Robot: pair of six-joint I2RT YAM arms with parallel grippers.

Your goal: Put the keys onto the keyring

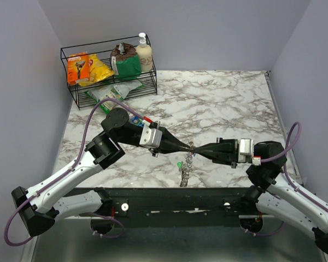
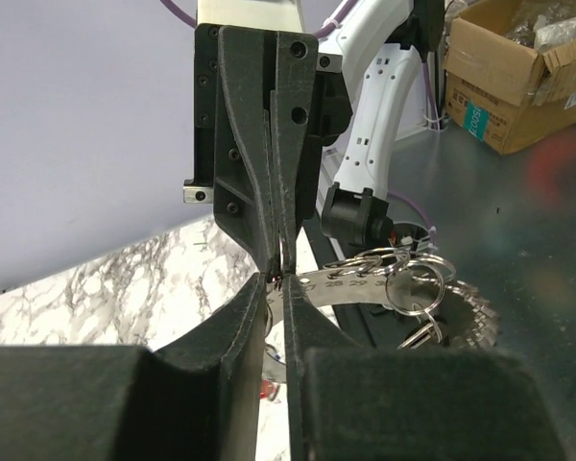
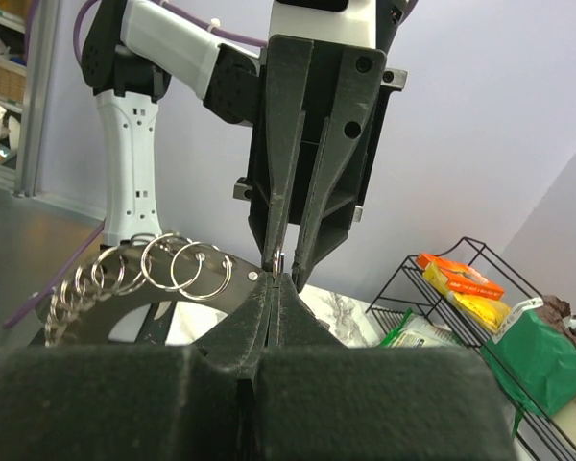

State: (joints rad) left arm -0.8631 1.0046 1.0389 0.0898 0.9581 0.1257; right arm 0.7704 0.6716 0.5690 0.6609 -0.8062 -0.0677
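Observation:
The keyring [image 1: 189,157], a curved metal band carrying small split rings, hangs between my two grippers above the marble table's [image 1: 224,103] front middle. My right gripper [image 1: 196,150] is shut on the band's end [image 3: 254,277]. My left gripper [image 1: 187,147] faces it tip to tip, its jaws a narrow gap apart around the same end and a thin ring [image 3: 278,259]. The band [image 2: 355,285] and its split rings [image 2: 415,279] show in the left wrist view. Keys [image 1: 184,177] lie on the table below it, one with a green head [image 1: 179,164].
A black wire rack [image 1: 76,98] holding packets and a pump bottle [image 1: 144,52] stands at the table's back left. In the top view, the table's front edge [image 1: 169,188] runs just under the hanging band. A cardboard box [image 2: 504,77] sits off the table.

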